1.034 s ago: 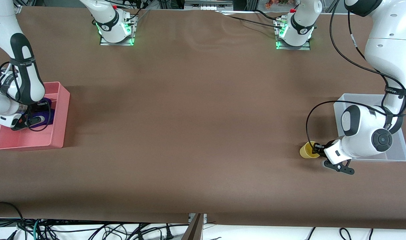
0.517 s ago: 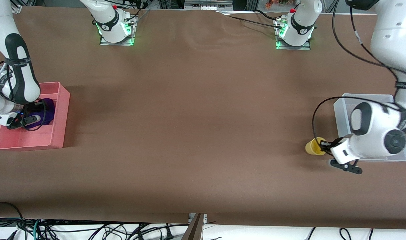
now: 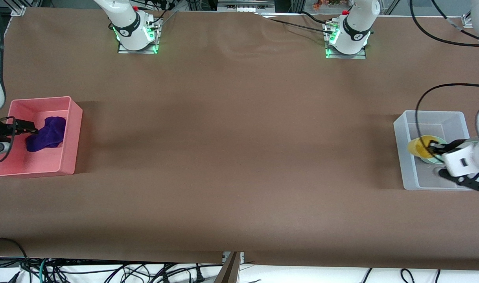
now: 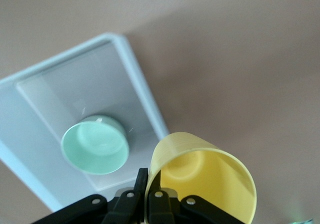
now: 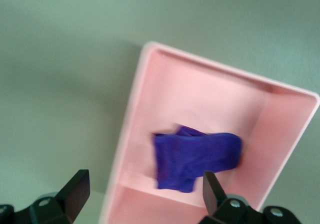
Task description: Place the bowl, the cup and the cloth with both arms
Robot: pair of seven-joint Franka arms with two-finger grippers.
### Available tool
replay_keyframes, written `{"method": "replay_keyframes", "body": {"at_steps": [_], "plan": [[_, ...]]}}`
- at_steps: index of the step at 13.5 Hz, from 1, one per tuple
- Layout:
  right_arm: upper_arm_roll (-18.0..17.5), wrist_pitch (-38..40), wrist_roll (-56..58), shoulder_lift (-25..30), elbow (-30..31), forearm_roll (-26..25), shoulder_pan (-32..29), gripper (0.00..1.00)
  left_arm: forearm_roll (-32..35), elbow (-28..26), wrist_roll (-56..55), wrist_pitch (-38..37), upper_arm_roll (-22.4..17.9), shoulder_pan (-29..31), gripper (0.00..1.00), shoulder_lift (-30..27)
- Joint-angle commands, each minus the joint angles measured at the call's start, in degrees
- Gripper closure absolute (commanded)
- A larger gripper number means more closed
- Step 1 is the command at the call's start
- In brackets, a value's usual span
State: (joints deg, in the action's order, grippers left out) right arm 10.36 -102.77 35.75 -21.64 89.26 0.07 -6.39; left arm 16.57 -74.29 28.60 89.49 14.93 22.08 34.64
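Note:
My left gripper (image 3: 431, 148) is shut on the rim of the yellow cup (image 3: 419, 146), one finger inside and one outside. It holds the cup tilted in the air over the clear bin (image 3: 399, 157). The mint-green bowl (image 3: 429, 160) sits in that bin, partly hidden under the cup. In the left wrist view the cup (image 4: 205, 179) is in the gripper (image 4: 148, 184), with the bowl (image 4: 95, 144) below. The purple cloth (image 3: 46, 133) lies in the pink bin (image 3: 72, 129). My right gripper (image 3: 27, 127) is open and empty above it. The right wrist view shows the cloth (image 5: 197, 156) past the gripper (image 5: 145, 184).
The clear bin (image 4: 140, 83) stands at the left arm's end of the brown table. The pink bin (image 5: 131, 129) stands at the right arm's end. The arm bases (image 3: 135, 35) stand along the table's farther edge.
My left gripper lifted the cup off the table beside the clear bin and carried it over the bin. My right gripper let go of the cloth and rose out of the pink bin.

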Motion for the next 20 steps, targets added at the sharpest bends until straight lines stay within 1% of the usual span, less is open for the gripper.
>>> {"method": "replay_keyframes", "body": {"at_steps": [1, 2, 4, 6, 7, 8, 9, 10, 11, 12, 13, 14, 15, 17, 18, 20], "plan": [[-7.8, 7.4, -12.7, 4.7, -2.1, -3.1, -0.4, 0.00, 1.1, -8.1, 10.6, 9.3, 0.4, 8.1, 1.00, -1.7], [-10.7, 8.9, -17.0, 6.2, -2.3, -3.7, -0.4, 0.00, 1.1, -11.1, 12.8, 14.3, 0.4, 10.9, 1.00, -1.6], [-14.5, 11.1, -22.6, 10.3, -2.4, -3.1, -0.3, 0.00, 1.1, -16.1, 15.4, 23.1, 0.4, 14.2, 1.00, -1.3], [-17.8, 11.4, -23.0, 12.9, -2.4, -3.9, -0.1, 0.00, 1.2, -18.0, 16.6, 26.3, 0.2, 15.5, 1.00, -0.6], [-18.1, 11.9, -23.0, 13.7, -2.2, -4.0, 0.3, 0.00, 1.4, -18.4, 16.8, 26.6, 0.3, 16.3, 1.00, -0.2], [-18.4, 13.5, -23.0, 14.2, -2.3, -4.1, 1.1, 0.00, 1.4, -18.4, 16.8, 27.0, 0.3, 16.5, 0.95, 0.5], [-18.4, 14.3, -22.7, 14.5, -2.4, -4.7, 1.6, 0.00, 1.4, -18.4, 17.1, 27.3, 0.3, 16.5, 0.55, 0.6], [-17.6, 13.7, -22.3, 14.9, -2.6, -5.0, 1.6, 0.00, 1.4, -18.4, 17.1, 27.1, 0.4, 16.5, 0.07, 0.4], [-15.0, 13.1, -22.5, 15.1, -3.9, -4.1, 1.6, 0.00, 1.4, -18.1, 17.2, 26.4, 0.6, 16.4, 0.00, -0.2], [-14.1, 13.0, -22.4, 15.9, -4.4, -3.2, 1.6, 0.00, 1.4, -17.7, 17.1, 25.4, 0.9, 16.2, 0.00, -1.0], [-14.1, 13.2, -22.4, 17.6, -4.4, -2.7, 1.6, 0.00, 1.3, -17.1, 16.9, 23.7, 1.1, 15.9, 0.00, -1.9], [-14.1, 13.6, -22.4, 18.6, -4.4, -3.3, 1.6, 0.00, 1.1, -16.9, 16.4, 21.8, 2.5, 15.7, 0.00, -3.7], [-14.2, 13.0, -22.7, 18.9, -4.1, -3.3, 1.6, 0.00, 0.7, -16.8, 16.0, 19.3, 4.8, 15.8, 0.00, -5.7], [-14.5, 17.1, -27.8, 19.4, -4.1, -2.5, 1.8, 0.00, -1.3, -16.7, 11.7, 14.8, 8.5, 15.8, 0.00, -9.3], [-14.5, 18.6, -32.0, 19.4, -4.3, -1.6, 1.8, 0.00, -2.9, -16.7, 7.8, 13.2, 11.1, 15.8, 0.00, -11.1], [-14.5, 20.3, -33.5, 19.2, -4.4, -0.7, 2.0, 0.00, -3.6, -16.3, -1.8, 7.4, 16.9, 15.8, 0.00, -14.0]]}}
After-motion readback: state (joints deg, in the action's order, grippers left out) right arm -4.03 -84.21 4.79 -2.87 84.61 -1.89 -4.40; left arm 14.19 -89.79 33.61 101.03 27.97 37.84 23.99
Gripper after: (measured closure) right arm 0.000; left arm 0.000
